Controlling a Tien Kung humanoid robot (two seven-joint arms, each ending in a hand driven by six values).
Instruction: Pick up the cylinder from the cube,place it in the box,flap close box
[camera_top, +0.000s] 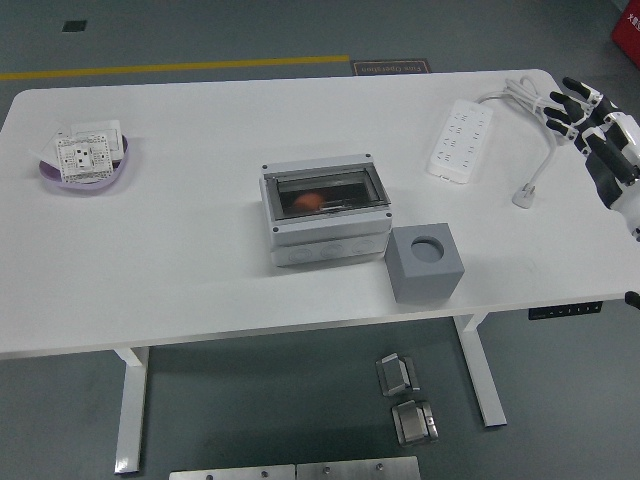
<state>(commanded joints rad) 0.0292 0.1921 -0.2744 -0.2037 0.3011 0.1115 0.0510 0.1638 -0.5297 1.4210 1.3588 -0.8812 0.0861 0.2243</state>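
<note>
A grey box (325, 215) with a see-through lid sits mid-table, its lid down. Through the lid I see an orange cylinder (310, 200) inside. Right of the box stands a grey cube (426, 263) with an empty round hole in its top. My right hand (590, 120) hovers at the table's far right edge, fingers spread and holding nothing, well away from the box and the cube. My left arm is out of view.
A white power strip (461, 139) with its cable and plug (525, 196) lies at the right rear. A purple bowl (85, 172) holding white socket plates sits at the far left. Metal parts lie on the floor under the table.
</note>
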